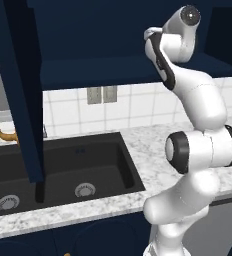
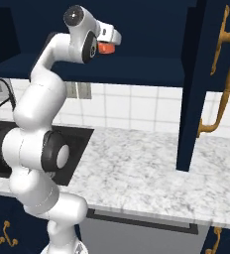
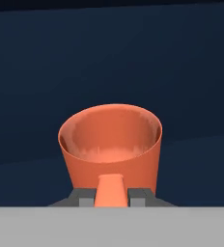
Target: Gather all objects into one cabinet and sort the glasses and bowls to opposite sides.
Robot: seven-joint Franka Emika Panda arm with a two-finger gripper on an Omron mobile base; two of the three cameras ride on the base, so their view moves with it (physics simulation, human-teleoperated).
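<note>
The plain orange tumbler (image 3: pixel 111 144) is held upright between the gripper's fingers, its open mouth showing in the hand view. In the right base view my gripper (image 2: pixel 108 43) is raised at the level of the open navy cabinet's shelf (image 2: pixel 137 70), shut on the orange tumbler (image 2: pixel 105 48). The cabinet's dark interior (image 3: pixel 109 58) lies behind the tumbler. One open cabinet door (image 2: pixel 196 84) carries a long curved brass handle (image 2: pixel 222 74); the other door (image 1: pixel 20 90) hangs open at the left. The cream tumblers and the dark bowl are out of view.
A black sink (image 1: pixel 63 170) is set in the speckled white counter (image 2: pixel 137 168) below the cabinet. A dark faucet (image 1: pixel 0 127) stands at the sink's far left. A wall outlet (image 1: pixel 102 94) sits on the tiled backsplash.
</note>
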